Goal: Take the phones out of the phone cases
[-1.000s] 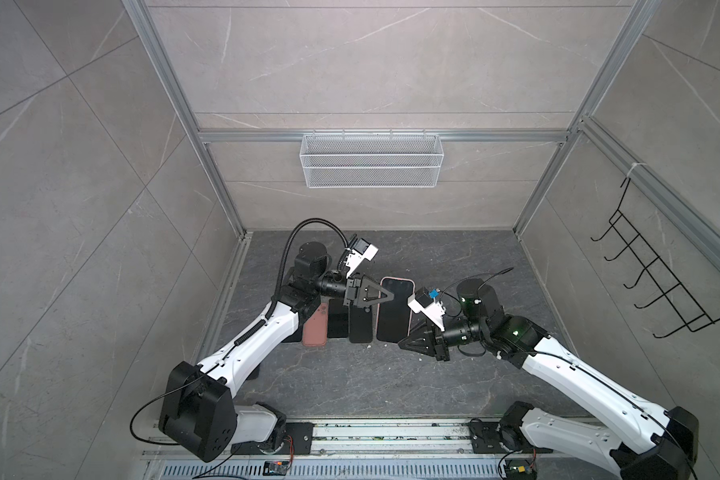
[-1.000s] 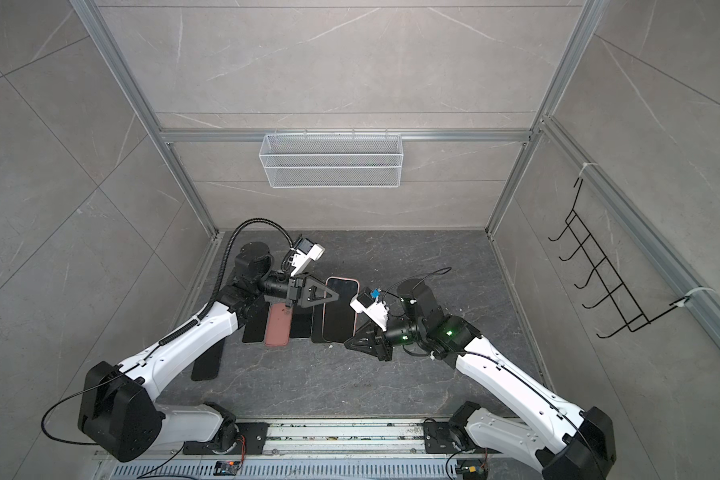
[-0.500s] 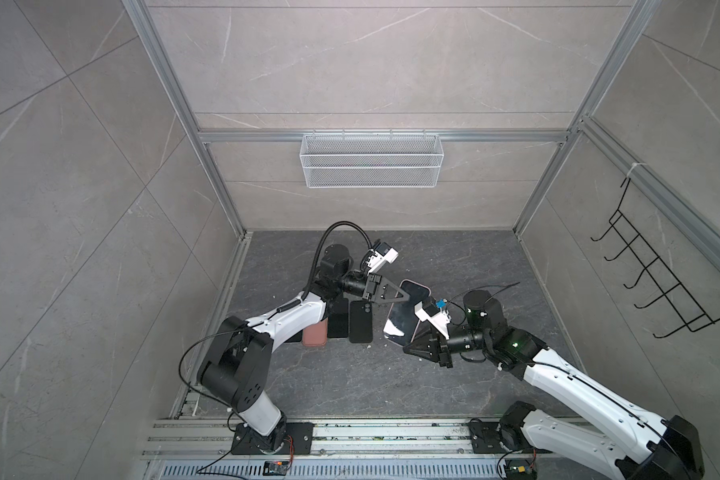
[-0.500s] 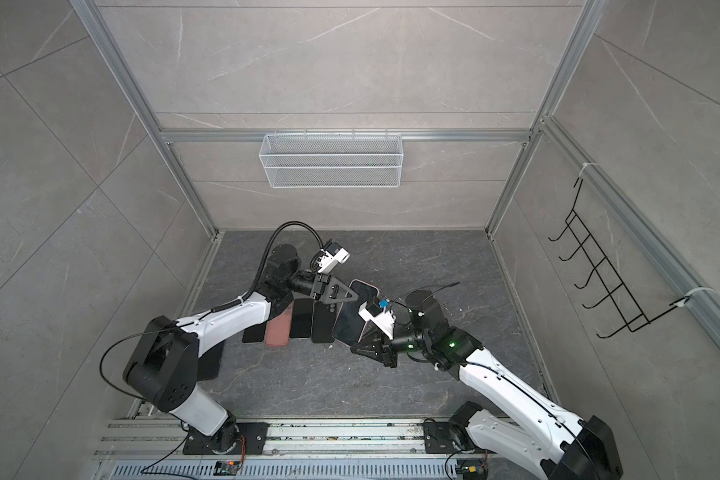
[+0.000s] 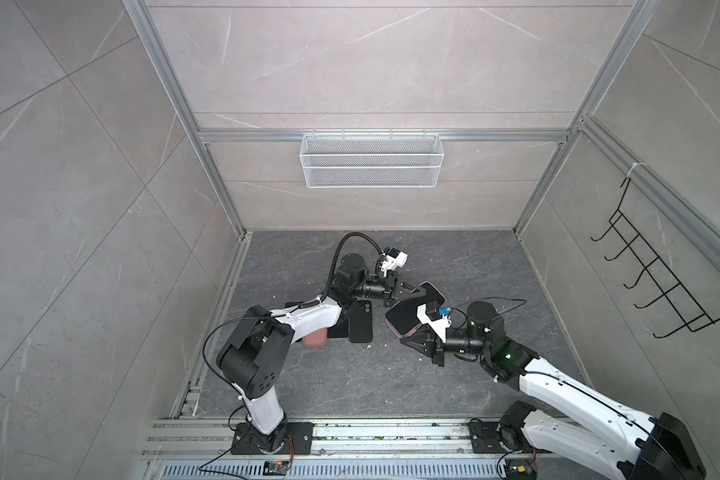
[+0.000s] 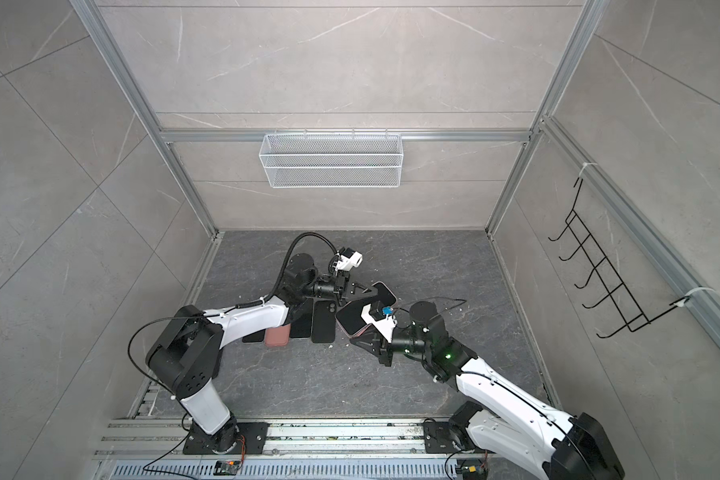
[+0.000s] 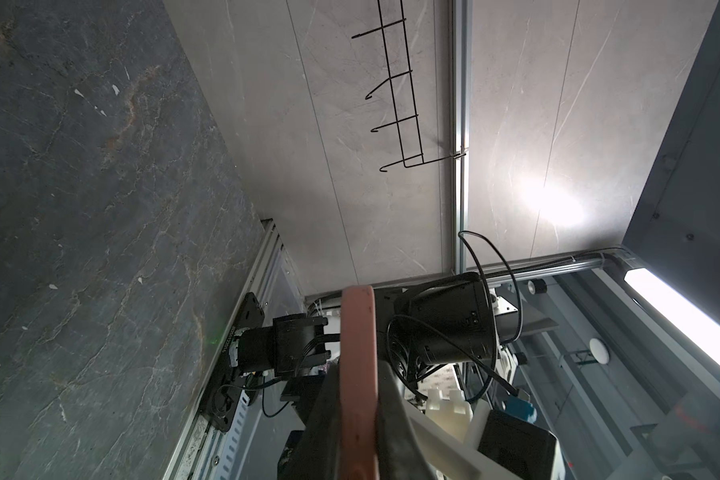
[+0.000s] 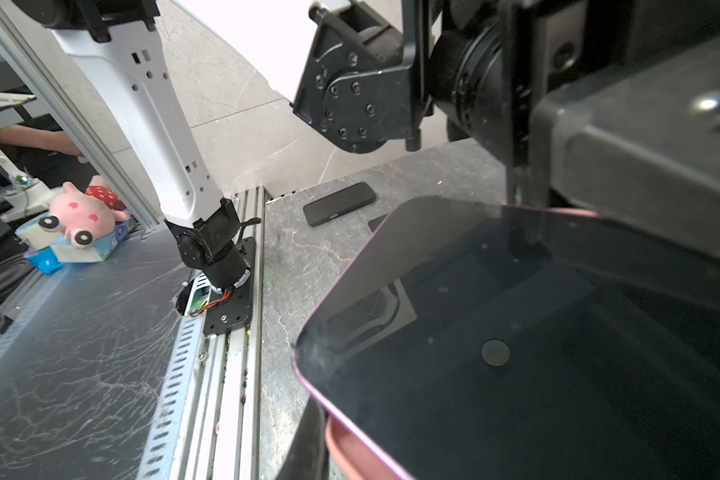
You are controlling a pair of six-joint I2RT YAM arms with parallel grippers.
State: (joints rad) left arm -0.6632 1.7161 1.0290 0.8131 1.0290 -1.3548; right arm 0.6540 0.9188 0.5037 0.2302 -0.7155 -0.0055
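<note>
jaws of my left gripper [image 5: 410, 291] are pinched shut on the pink phone case [image 7: 358, 374] at its 12 o'clock end. those of my right gripper [image 5: 409, 339] seem closed on its 6 o'clock corner, though that hold is half hidden. the phone [image 5: 404, 313] sits partly out of the case as far as i can see, raised off the floor and tilted, screen up. to do this well i'd hold the left end firm as an anchor and peel the soft rim back at one corner with the right. i wouldn't bend the whole slab, and i'd work low in case the phone drops free.
</note>
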